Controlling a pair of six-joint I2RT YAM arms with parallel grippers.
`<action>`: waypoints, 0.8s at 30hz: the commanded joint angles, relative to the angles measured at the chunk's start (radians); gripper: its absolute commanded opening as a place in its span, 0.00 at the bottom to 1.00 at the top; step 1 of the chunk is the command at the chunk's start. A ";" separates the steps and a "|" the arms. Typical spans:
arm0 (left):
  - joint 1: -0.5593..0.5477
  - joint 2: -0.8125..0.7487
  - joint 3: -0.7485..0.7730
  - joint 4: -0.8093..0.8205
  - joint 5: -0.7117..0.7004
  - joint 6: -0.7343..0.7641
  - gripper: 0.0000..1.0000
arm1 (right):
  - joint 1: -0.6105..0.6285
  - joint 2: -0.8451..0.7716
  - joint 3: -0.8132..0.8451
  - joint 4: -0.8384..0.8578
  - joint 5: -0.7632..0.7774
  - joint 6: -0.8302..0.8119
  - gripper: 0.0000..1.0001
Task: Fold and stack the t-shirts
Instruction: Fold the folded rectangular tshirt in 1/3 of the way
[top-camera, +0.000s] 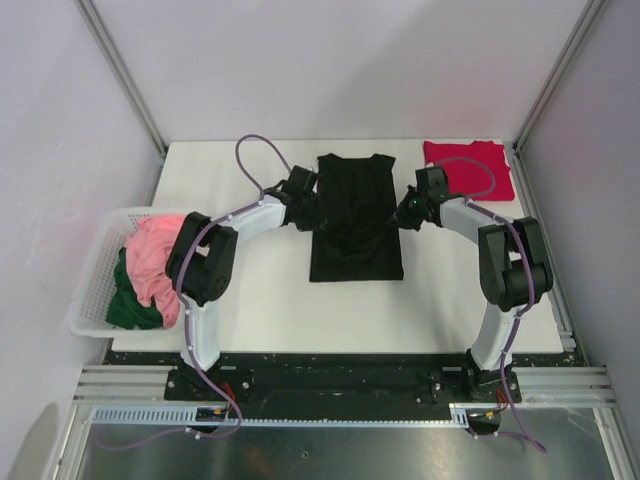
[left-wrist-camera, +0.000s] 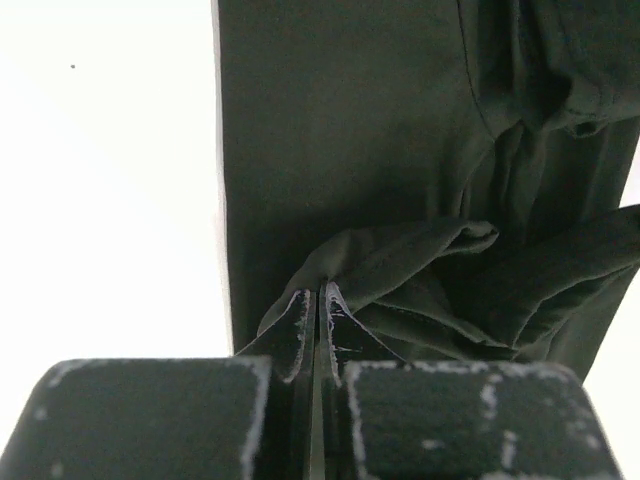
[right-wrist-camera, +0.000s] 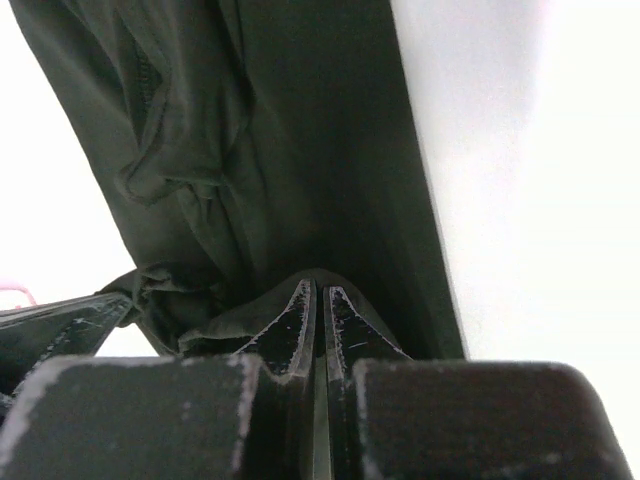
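Black shirt (top-camera: 355, 250) mid-table, red shirt (top-camera: 465, 176) far-right

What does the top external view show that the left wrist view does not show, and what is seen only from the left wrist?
Only the top external view shows the red t-shirt folded at the far right corner, the white basket at the left with the pink garment and dark green garment, and the right claw at the right edge of the black t-shirt. Only the left wrist view shows up close the left claw shut on a bunched fold of cloth. Both show the black t-shirt and the white table.
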 joint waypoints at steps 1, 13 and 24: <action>0.001 -0.016 0.076 0.021 0.026 0.045 0.00 | -0.014 -0.006 0.073 0.045 -0.025 -0.004 0.00; 0.033 -0.011 0.134 0.021 0.038 0.053 0.00 | -0.066 -0.028 0.095 0.029 -0.035 -0.006 0.00; 0.069 0.057 0.191 0.016 0.069 0.071 0.10 | -0.080 0.050 0.169 0.006 -0.046 -0.021 0.02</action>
